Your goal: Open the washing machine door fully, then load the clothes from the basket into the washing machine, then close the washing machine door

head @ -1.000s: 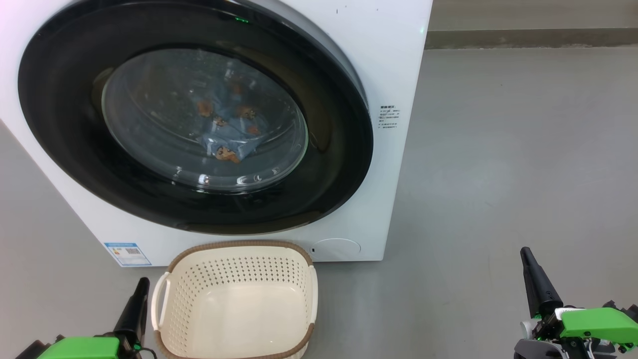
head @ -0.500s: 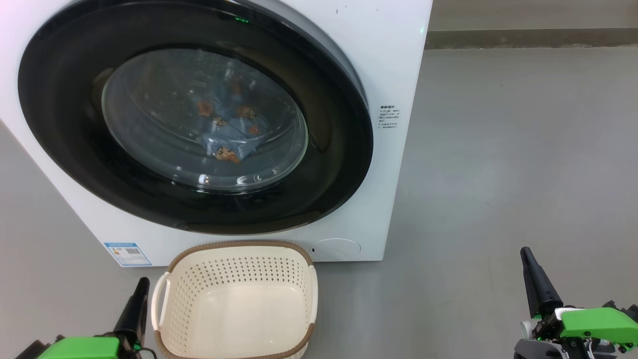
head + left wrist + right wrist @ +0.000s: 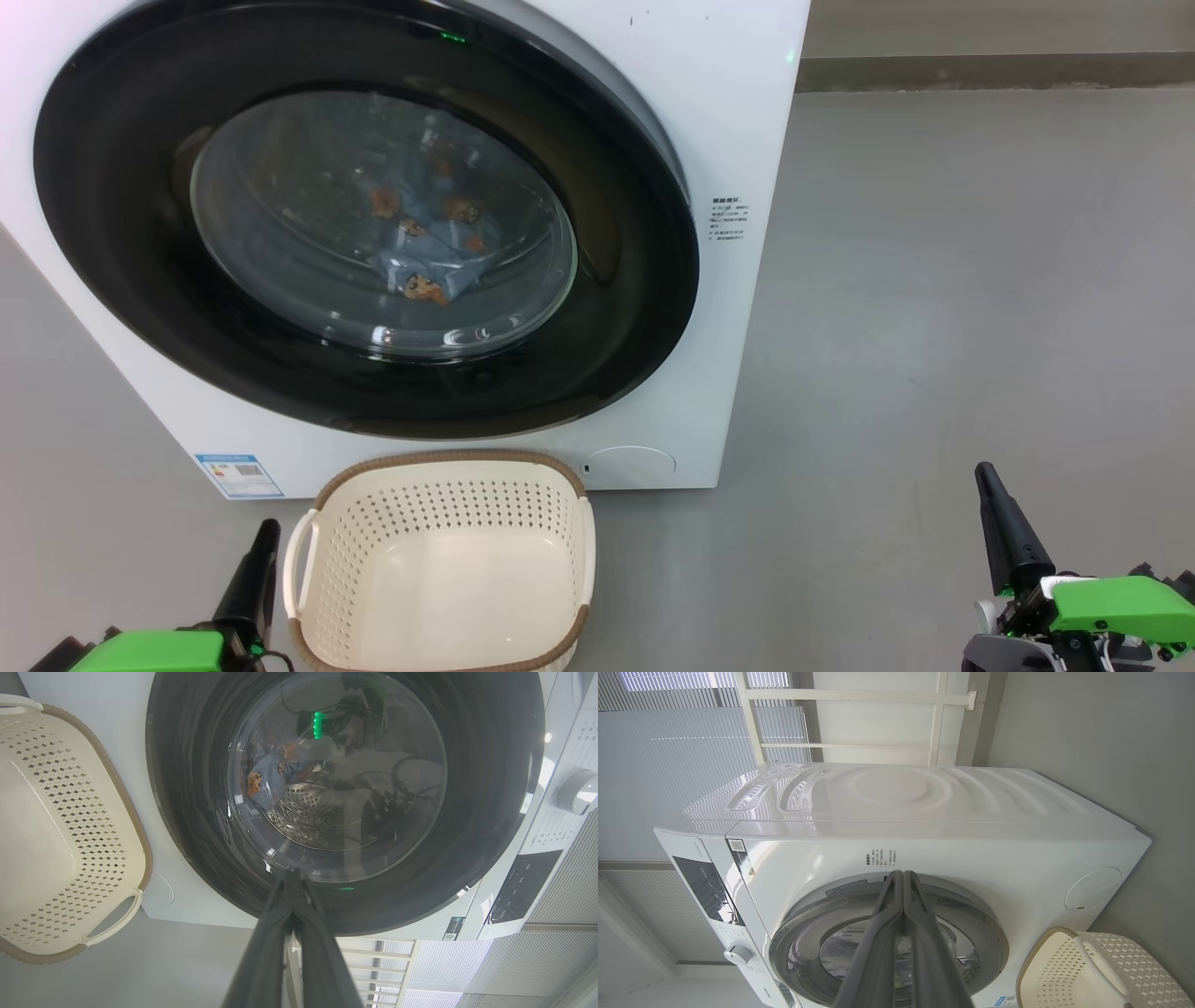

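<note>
The white washing machine (image 3: 738, 121) stands ahead with its round black-ringed door (image 3: 121, 140) closed flat against the front. Behind the door glass lie the light blue clothes (image 3: 425, 247) with orange-brown prints, inside the drum; the left wrist view shows the clothes (image 3: 268, 772) too. The cream basket (image 3: 439, 560) sits on the floor before the machine, with nothing in it. My left gripper (image 3: 264, 534) is shut, low beside the basket's left handle. My right gripper (image 3: 983, 476) is shut, low at the right over bare floor.
Grey floor (image 3: 934, 327) spreads to the right of the machine, up to a wall base at the back. The right wrist view shows the machine's control panel (image 3: 707, 886) with a knob, and window blinds behind.
</note>
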`<state>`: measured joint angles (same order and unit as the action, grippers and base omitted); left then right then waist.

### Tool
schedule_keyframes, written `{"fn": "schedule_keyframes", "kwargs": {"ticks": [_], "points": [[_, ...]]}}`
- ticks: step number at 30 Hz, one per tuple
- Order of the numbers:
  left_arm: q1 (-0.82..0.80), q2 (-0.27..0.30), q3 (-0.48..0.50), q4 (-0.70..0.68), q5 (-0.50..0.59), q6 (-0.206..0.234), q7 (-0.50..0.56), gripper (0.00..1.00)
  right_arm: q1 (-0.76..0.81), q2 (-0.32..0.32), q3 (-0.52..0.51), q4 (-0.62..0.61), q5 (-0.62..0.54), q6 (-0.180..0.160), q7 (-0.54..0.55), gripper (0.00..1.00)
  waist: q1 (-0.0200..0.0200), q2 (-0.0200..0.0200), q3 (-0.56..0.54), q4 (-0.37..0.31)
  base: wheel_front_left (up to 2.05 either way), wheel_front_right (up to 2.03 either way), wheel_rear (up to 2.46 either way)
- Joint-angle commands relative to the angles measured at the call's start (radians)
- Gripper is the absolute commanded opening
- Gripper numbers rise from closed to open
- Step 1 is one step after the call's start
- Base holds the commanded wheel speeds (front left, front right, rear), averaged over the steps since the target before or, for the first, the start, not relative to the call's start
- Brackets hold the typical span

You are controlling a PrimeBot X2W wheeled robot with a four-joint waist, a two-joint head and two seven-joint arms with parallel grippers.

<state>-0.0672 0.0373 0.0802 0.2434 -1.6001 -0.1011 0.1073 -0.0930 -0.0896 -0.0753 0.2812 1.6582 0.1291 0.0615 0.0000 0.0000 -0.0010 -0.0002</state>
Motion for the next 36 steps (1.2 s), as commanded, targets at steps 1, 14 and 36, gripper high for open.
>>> {"fn": "schedule_keyframes", "kwargs": {"ticks": [1,14,36], "points": [[-0.043,0.013,0.035,-0.03,-0.007,0.003,0.006,0.0,-0.024,-0.009,0.025,-0.03,0.005,0.002,0.001,0.0,0.0,0.0,0.0,0.0,0.0,0.0,0.0],[-0.043,0.013,0.035,-0.03,-0.007,0.003,0.006,0.0,-0.024,-0.01,0.027,-0.03,0.007,0.002,0.0,0.0,0.0,0.0,0.0,0.0,0.0,0.0,0.0],[-0.043,0.013,0.035,-0.03,-0.007,0.003,0.006,0.0,-0.024,-0.013,0.031,-0.031,0.011,0.002,-0.004,0.0,0.0,0.0,0.0,0.0,0.0,0.0,0.0]]}}
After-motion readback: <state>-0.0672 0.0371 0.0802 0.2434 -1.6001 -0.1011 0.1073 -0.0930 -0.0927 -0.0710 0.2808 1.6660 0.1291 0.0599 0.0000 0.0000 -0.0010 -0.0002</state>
